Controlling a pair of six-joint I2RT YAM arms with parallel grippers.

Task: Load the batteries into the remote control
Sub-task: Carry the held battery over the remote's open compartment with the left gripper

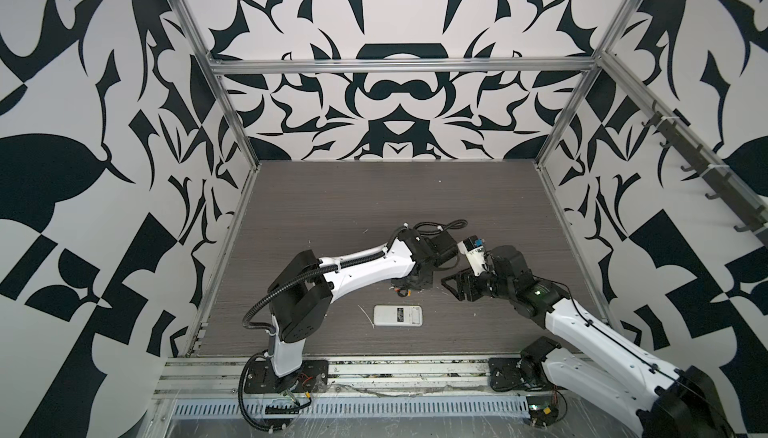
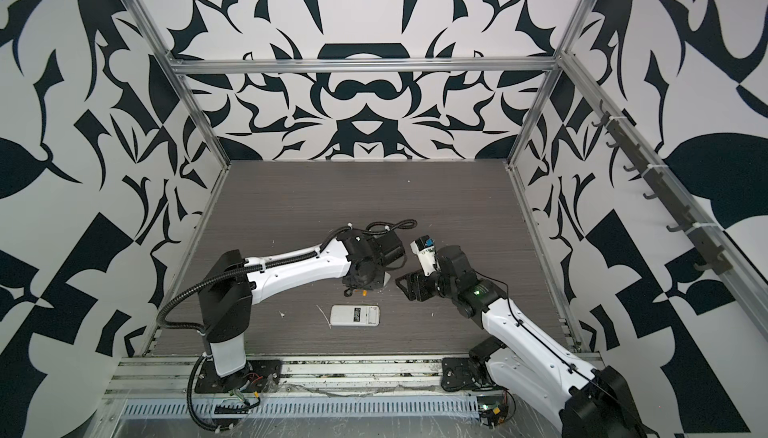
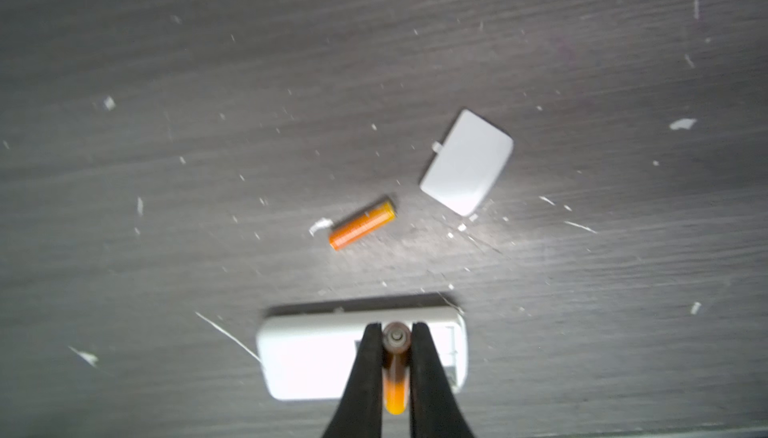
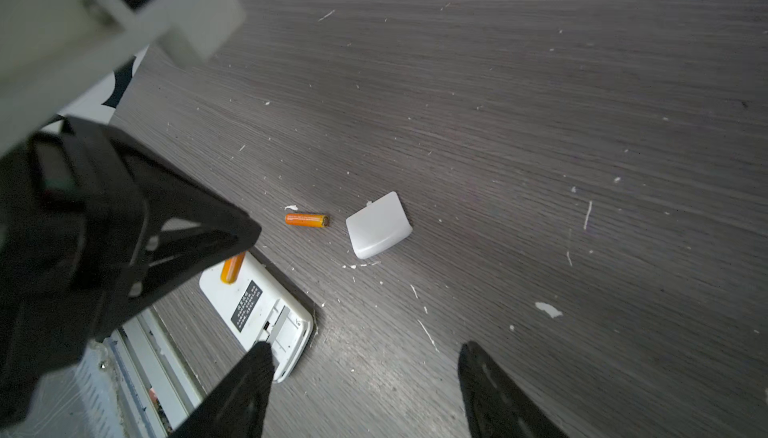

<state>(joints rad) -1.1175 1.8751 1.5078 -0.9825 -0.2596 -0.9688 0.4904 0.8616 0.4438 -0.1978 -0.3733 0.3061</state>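
The remote control lies back up on the dark table, its label showing and the battery bay at one end uncovered. My left gripper hovers just above the remote, shut on one orange battery that points tip down. The other battery lies loose on the table beyond the remote. My right gripper stands open and holds nothing, to the right of the remote's open end.
A white battery cover lies beside the loose battery. White flecks and slivers are scattered over the table. Patterned walls and aluminium frame rails enclose the table on three sides.
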